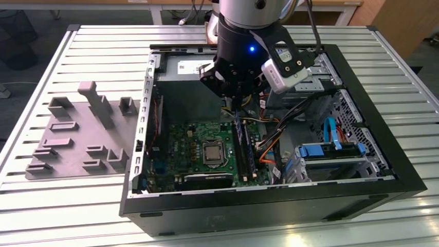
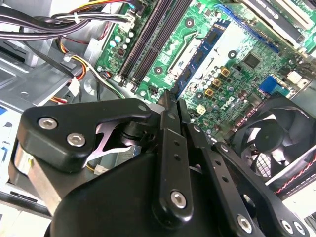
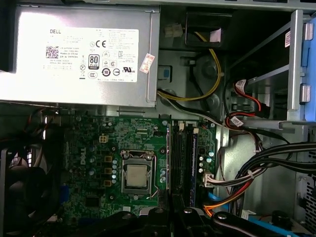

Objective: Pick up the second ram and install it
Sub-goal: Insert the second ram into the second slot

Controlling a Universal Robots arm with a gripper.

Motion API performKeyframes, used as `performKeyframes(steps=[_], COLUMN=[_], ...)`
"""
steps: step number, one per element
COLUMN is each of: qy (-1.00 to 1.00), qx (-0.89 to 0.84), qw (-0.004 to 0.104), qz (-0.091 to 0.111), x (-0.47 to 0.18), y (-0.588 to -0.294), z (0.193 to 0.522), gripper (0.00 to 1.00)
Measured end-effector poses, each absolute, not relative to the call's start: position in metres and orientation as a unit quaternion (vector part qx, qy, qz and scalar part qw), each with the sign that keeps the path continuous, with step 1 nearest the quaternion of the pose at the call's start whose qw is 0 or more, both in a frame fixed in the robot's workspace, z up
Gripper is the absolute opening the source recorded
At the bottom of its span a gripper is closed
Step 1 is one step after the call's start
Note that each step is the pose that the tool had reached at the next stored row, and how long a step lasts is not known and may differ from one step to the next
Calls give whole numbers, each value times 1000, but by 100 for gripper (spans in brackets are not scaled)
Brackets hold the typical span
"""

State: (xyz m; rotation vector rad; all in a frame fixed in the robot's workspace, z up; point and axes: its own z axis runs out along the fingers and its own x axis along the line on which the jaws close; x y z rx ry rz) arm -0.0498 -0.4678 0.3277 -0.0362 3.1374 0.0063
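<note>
So the gripper (image 1: 235,98) hangs inside the open black computer case (image 1: 274,206), right over the black memory slots (image 1: 245,149) on the green motherboard (image 1: 199,149). In the second wrist view the matte black fingers (image 2: 170,123) look pressed together around a thin dark edge poking up between them, but I can't tell for sure that's the second ram. In the first wrist view there's a thin stick with a blue edge (image 3: 194,165) already seated in one slot beside the bare metal processor (image 3: 136,177). Silver boxy power supply (image 3: 84,54) sits above the board, with bundles of coloured wires (image 3: 256,177) nearby. The case sits on a ribbed metal bench (image 1: 82,206), next to a grey plastic holder (image 1: 79,134) with blocky pockets.
</note>
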Motion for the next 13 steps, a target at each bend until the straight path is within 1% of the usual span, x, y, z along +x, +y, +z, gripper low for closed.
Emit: performKeyframes(steps=[13], qy=[1000], qx=[-12], qw=[2], qz=[2], x=[-50], y=[-468], z=[327], gripper=[14])
